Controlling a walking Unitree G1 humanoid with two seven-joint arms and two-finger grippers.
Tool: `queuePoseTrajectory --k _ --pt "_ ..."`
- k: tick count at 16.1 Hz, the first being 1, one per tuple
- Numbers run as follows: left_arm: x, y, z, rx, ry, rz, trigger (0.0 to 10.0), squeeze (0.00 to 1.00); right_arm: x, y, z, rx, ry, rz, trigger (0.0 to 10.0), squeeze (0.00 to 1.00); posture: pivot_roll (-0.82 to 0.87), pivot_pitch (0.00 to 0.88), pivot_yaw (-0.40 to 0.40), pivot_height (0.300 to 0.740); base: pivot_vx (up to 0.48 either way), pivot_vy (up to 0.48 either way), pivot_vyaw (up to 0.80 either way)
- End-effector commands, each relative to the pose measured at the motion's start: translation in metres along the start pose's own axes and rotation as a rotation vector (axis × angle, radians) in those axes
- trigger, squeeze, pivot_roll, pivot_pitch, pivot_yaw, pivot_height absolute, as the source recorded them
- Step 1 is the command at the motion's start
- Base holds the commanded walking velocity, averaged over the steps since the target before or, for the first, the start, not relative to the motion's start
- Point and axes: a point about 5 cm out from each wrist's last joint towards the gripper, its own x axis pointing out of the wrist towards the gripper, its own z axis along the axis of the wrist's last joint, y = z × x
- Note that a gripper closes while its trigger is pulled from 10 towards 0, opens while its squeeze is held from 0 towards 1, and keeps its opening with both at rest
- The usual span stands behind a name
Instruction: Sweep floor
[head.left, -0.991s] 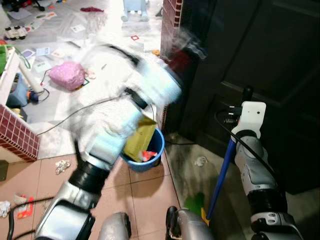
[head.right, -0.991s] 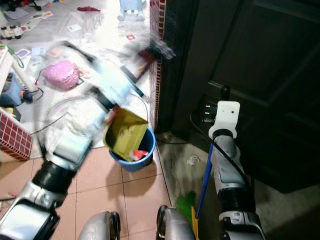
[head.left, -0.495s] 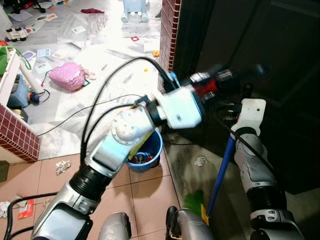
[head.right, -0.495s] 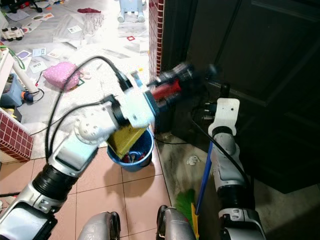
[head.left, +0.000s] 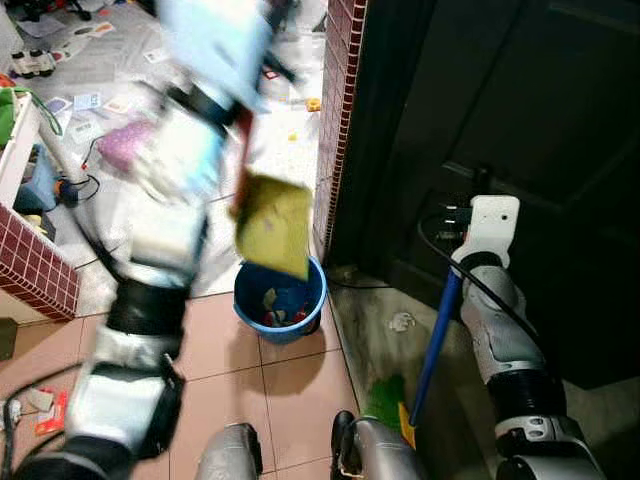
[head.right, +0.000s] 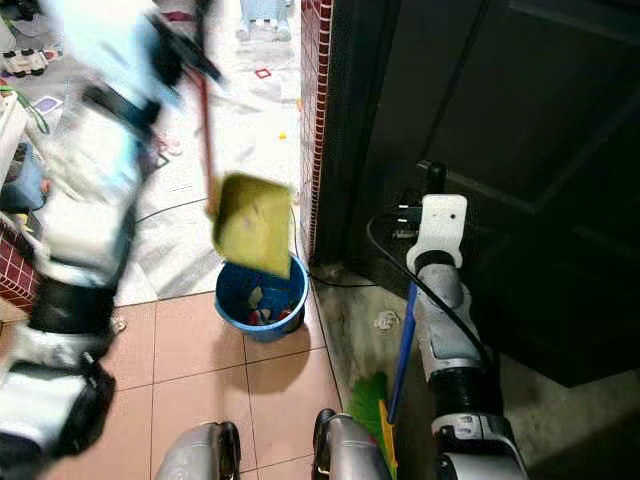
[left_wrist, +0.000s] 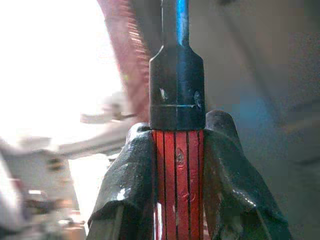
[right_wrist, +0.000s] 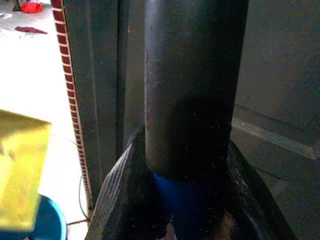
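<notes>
My left arm is raised and blurred. My left gripper is shut on the red ribbed handle of a yellow dustpan. The pan hangs tilted just above a blue bucket that stands on the tiles and holds scraps of litter. My right gripper is shut on the broom, where its black upper grip meets the blue pole. The broom stands nearly upright beside the dark door, with its green bristles on the floor by my feet.
A dark door and a red brick column stand ahead on the right. Crumpled paper lies by the door. A red wrapper lies on the tiles at left. Beyond are a pink bag, cables, toys and papers, with a low brick wall at left.
My left arm has swung upward, lifting the dustpan from inside the bucket's mouth to above it. The right arm and broom have hardly moved.
</notes>
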Motion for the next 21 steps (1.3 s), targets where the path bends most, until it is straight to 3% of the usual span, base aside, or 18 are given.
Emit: queuePoseTrajectory --k 1,4,8,10,15,19,21 --pt "0.007 0.016 0.013 0.123 -0.063 0.042 10.0 0.0 0.002 0.002 0.006 -0.003 -0.036 0.006 10.0 0.0 -0.05 0.116 -0.021 0.74 0.0 0.0 0.0" --pt "-0.007 0.044 0.001 0.256 0.041 0.167 10.0 0.0 0.002 0.003 0.005 -0.002 -0.036 0.012 10.0 0.0 -0.04 0.116 -0.019 0.74 0.0 0.0 0.0" --pt "-0.027 0.067 -0.005 0.362 0.126 0.268 10.0 0.0 0.002 0.004 0.003 -0.005 -0.032 0.017 10.0 0.0 -0.03 0.119 -0.022 0.74 0.0 0.0 0.0" --pt "-0.043 0.07 -0.014 0.365 0.199 0.303 10.0 0.0 0.002 0.006 0.003 -0.006 -0.031 0.024 10.0 0.0 -0.02 0.12 -0.021 0.74 0.0 0.0 0.0" --pt "-0.104 0.038 -0.058 0.21 0.472 0.357 10.0 0.0 -0.004 0.009 -0.004 -0.025 -0.023 0.052 10.0 0.0 -0.02 0.116 -0.024 0.74 0.0 0.0 0.0" --pt "-0.128 0.015 -0.076 0.136 0.583 0.345 10.0 0.0 -0.008 0.011 -0.008 -0.02 -0.011 0.059 10.0 0.0 -0.03 0.117 -0.027 0.74 0.0 0.36 0.0" --pt "-0.14 -0.004 -0.085 0.115 0.63 0.29 10.0 0.0 -0.009 0.01 -0.01 -0.01 -0.005 0.055 10.0 0.0 -0.03 0.116 -0.03 0.74 0.0 0.48 0.0"
